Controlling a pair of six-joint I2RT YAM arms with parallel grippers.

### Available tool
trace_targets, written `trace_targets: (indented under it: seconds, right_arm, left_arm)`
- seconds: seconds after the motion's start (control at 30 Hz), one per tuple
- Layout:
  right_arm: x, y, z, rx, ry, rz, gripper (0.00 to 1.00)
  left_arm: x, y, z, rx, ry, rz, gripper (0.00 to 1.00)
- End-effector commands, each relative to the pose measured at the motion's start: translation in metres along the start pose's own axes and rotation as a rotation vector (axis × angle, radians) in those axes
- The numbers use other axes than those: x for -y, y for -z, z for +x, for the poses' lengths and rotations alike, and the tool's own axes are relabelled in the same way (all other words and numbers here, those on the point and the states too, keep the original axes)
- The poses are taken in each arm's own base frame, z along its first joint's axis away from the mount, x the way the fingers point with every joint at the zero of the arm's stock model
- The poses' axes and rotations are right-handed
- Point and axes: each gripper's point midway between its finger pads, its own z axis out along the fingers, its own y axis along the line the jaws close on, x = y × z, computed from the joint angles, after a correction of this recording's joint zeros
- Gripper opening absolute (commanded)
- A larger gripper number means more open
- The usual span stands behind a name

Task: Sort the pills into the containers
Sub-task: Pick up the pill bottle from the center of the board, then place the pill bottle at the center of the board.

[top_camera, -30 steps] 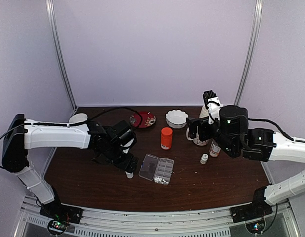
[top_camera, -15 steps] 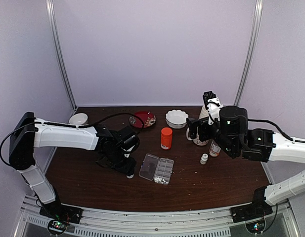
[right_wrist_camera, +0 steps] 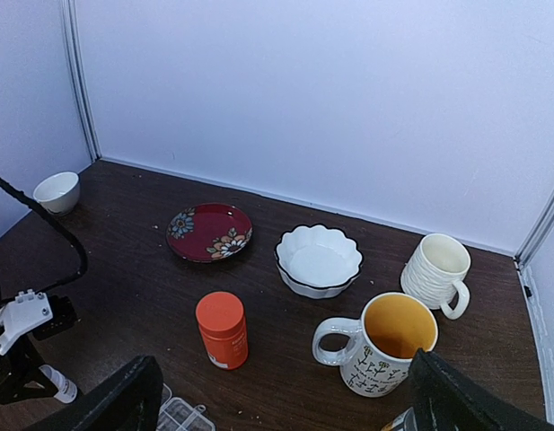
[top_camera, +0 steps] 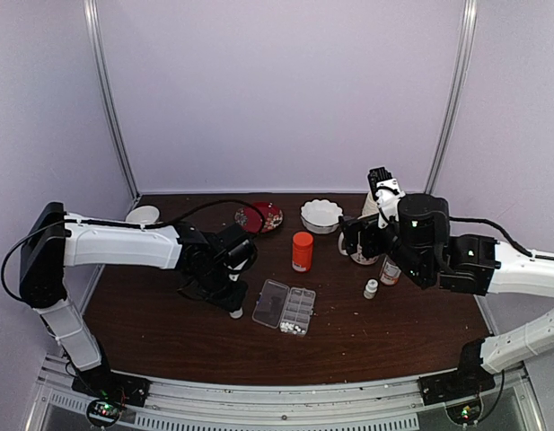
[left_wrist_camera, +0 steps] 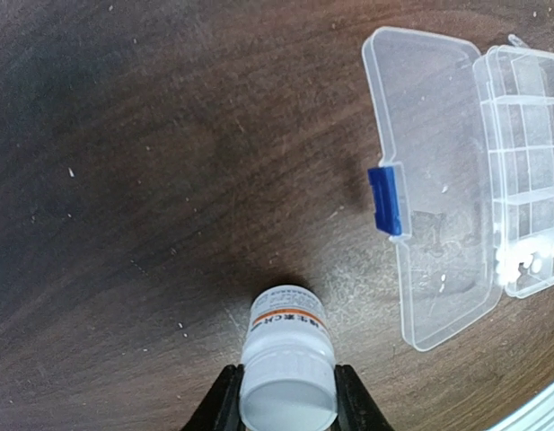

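- The left gripper [left_wrist_camera: 288,409] is closed on a small white bottle [left_wrist_camera: 289,341], with 1 finger pressed against each side of its cap. The bottle is held tilted just over the dark wooden table [left_wrist_camera: 124,180].
- The right gripper [right_wrist_camera: 284,382] hangs above the table, its 2 fingers spread wide with nothing between them.
- The pill organizer [left_wrist_camera: 528,135] lies open to the right of the held bottle, near it but not touching. Its clear lid [left_wrist_camera: 434,180] lies flat on the wood, with a blue latch [left_wrist_camera: 385,199] on its outer edge.
- Several white pills [left_wrist_camera: 523,263] sit in the cells at the organizer's near end.
- An orange bottle [top_camera: 302,250] stands upright just beyond the organizer.
- A red plate [right_wrist_camera: 209,232], a white scalloped bowl [right_wrist_camera: 318,260] and 2 mugs [right_wrist_camera: 375,346] sit toward the back.
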Motion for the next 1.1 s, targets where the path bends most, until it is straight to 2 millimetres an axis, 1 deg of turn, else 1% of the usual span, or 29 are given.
trace_targets:
  seconds: [0.0, 0.2, 0.3, 0.33, 0.37, 0.47, 0.57, 0.7, 0.77, 0.83, 0.87, 0.9, 0.97, 1.0, 1.07]
  right_arm:
    - [0.005, -0.001, 0.004, -0.012, 0.024, 0.018, 1.00]
    - [0.001, -0.006, 0.010, -0.041, 0.038, -0.003, 1.00]
    - [-0.001, -0.009, 0.012, -0.060, 0.048, -0.007, 1.00]
    - [-0.002, -0.011, 0.015, -0.072, 0.056, -0.008, 1.00]
    - [-0.003, -0.012, 0.014, -0.077, 0.058, -0.008, 1.00]
    - [-0.004, -0.017, 0.020, -0.113, 0.071, -0.007, 1.00]
    - [-0.009, -0.024, 0.028, -0.161, 0.078, -0.023, 1.00]
    - [-0.015, -0.030, 0.038, -0.209, 0.086, -0.048, 1.00]
    - [-0.017, -0.033, 0.040, -0.224, 0.088, -0.053, 1.00]
    - [-0.018, -0.034, 0.041, -0.231, 0.089, -0.057, 1.00]
    - [-0.018, -0.035, 0.041, -0.233, 0.087, -0.059, 1.00]
    - [-0.018, -0.036, 0.041, -0.234, 0.086, -0.060, 1.00]
    - [-0.018, -0.038, 0.041, -0.244, 0.085, -0.065, 1.00]
    - [-0.019, -0.038, 0.041, -0.250, 0.084, -0.069, 1.00]
    - [-0.017, -0.039, 0.040, -0.266, 0.083, -0.072, 1.00]
  left_arm:
    - [-0.020, 0.010, -0.021, 0.038, -0.006, -0.056, 0.22]
    - [-0.081, 0.011, -0.055, 0.061, 0.027, -0.124, 0.22]
    - [-0.112, 0.009, -0.074, 0.064, 0.053, -0.144, 0.22]
    - [-0.125, 0.006, -0.080, 0.057, 0.073, -0.153, 0.22]
    - [-0.133, 0.004, -0.084, 0.054, 0.084, -0.151, 0.22]
    - [-0.147, 0.001, -0.095, 0.052, 0.109, -0.122, 0.22]
    - [-0.154, -0.003, -0.099, 0.046, 0.113, -0.115, 0.25]
    - [-0.157, -0.010, -0.099, 0.029, 0.120, -0.100, 0.28]
    - [-0.155, -0.014, -0.098, 0.019, 0.118, -0.090, 0.31]
    - [-0.152, -0.016, -0.096, 0.008, 0.116, -0.071, 0.41]
    - [-0.151, -0.018, -0.095, 0.005, 0.118, -0.068, 0.50]
    - [-0.152, -0.018, -0.094, 0.004, 0.125, -0.070, 0.63]
    - [-0.154, -0.015, -0.093, 0.012, 0.141, -0.082, 0.93]
    - [-0.155, -0.011, -0.094, 0.024, 0.149, -0.087, 0.97]
    - [-0.156, 0.003, -0.100, 0.063, 0.156, -0.091, 0.98]
